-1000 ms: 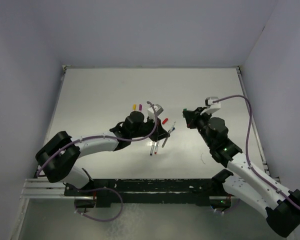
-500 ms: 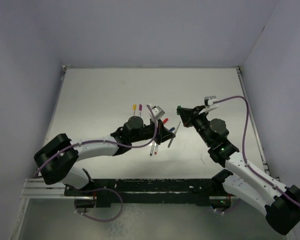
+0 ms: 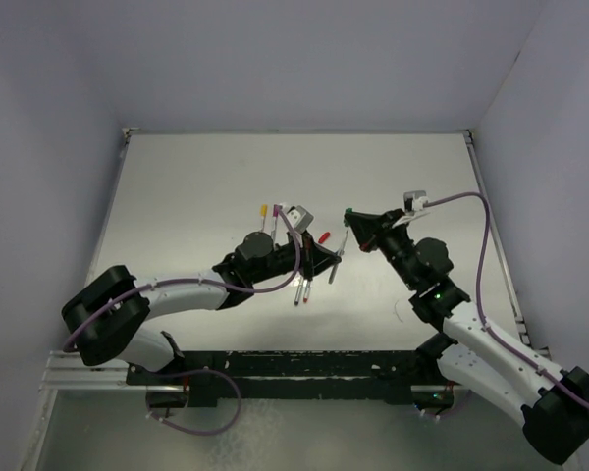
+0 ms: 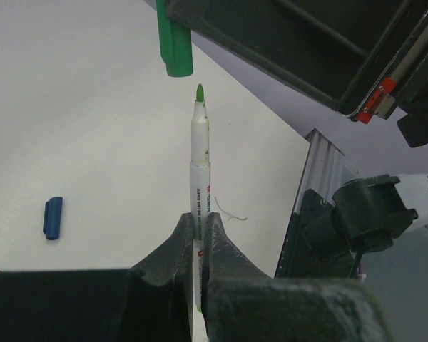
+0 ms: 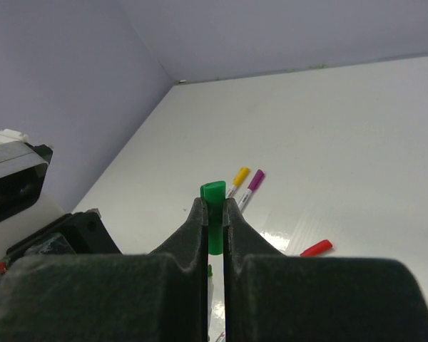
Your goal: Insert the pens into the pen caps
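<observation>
My left gripper (image 4: 198, 221) (image 3: 330, 261) is shut on a grey-white pen (image 4: 200, 167) (image 3: 340, 247) whose green tip points at the green pen cap (image 4: 175, 43). A small gap separates tip and cap mouth, and the tip sits slightly right of the mouth in the left wrist view. My right gripper (image 5: 213, 206) (image 3: 353, 217) is shut on that green cap (image 5: 213, 217) (image 3: 347, 211) above the table's middle. A red cap (image 5: 317, 248) (image 3: 324, 236) and a blue cap (image 4: 53, 217) lie loose. Two pens (image 3: 301, 290) lie beside the left wrist.
A yellow-capped pen (image 5: 237, 177) (image 3: 264, 210) and a purple-capped pen (image 5: 252, 183) (image 3: 275, 209) lie side by side behind the left gripper. The white table (image 3: 196, 186) has walls on three sides. A thin thread (image 4: 232, 212) lies on the surface.
The right gripper has carried the green cap leftward toward the left gripper. The left gripper has swung its pen up and right, so tip and cap now nearly meet.
</observation>
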Motion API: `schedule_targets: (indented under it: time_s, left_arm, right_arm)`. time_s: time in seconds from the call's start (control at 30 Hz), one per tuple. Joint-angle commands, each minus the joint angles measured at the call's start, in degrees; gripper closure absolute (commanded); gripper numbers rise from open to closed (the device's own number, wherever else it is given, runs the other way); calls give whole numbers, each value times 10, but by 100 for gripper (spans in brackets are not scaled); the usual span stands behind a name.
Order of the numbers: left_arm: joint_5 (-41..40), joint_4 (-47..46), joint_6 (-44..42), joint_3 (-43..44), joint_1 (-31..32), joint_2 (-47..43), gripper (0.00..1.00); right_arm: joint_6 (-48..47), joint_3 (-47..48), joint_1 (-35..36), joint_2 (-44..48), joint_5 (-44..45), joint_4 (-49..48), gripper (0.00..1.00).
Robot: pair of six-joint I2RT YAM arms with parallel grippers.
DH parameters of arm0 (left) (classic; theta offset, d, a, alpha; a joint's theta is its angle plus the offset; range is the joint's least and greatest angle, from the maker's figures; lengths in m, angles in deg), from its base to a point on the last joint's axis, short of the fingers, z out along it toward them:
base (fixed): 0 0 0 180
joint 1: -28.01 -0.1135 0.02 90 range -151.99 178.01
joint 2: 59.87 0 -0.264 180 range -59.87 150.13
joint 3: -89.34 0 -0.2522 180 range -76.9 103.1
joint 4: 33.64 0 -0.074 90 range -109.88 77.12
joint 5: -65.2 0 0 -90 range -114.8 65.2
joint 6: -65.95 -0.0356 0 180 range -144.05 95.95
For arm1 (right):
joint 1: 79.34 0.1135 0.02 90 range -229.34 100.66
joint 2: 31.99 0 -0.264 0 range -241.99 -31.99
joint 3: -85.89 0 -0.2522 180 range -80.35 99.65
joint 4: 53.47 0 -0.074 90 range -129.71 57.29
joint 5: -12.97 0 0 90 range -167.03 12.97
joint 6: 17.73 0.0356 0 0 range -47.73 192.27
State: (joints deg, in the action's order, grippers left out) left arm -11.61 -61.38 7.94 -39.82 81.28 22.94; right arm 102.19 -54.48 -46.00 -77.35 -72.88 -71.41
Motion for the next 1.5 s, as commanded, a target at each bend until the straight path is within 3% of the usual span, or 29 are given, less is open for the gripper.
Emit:
schedule_targets:
  time_s: [0.0, 1.47]
  left_arm:
    - [-18, -54, 12, -4, 0, -25, 100]
    - [-23, -59, 25, -20, 0, -12, 100]
  right_arm:
    - [17, -5, 2, -2, -21, -49, 100]
    - [22, -2, 3, 1, -15, -61, 100]
